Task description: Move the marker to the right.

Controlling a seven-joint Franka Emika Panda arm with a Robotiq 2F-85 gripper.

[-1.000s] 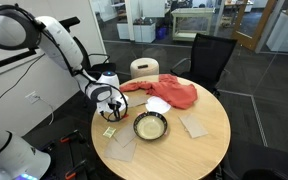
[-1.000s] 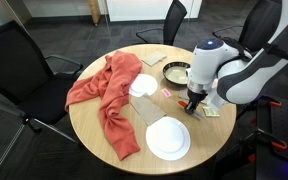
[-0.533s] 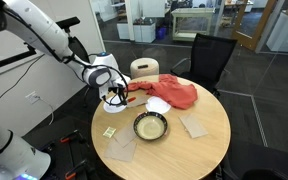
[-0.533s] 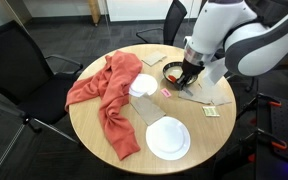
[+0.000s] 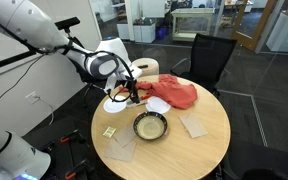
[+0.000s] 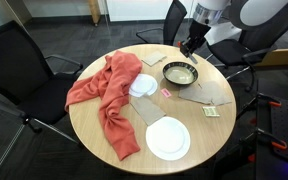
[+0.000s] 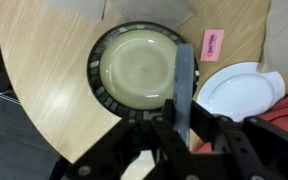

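Note:
My gripper is shut on the marker, a slim whitish-grey stick with a red bit showing between the fingers. It holds the marker in the air above the near rim of the dark-rimmed bowl. In both exterior views the gripper hangs well above the round wooden table, close to the bowl. The marker itself can be made out in the exterior views.
A big red cloth lies across the table. A white plate sits by it. There are a small pink tag, a yellowish square tag and brown paper sheets. Black chairs ring the table.
The gripper has risen from the table surface with the marker in it and has moved over towards the bowl and the red cloth.

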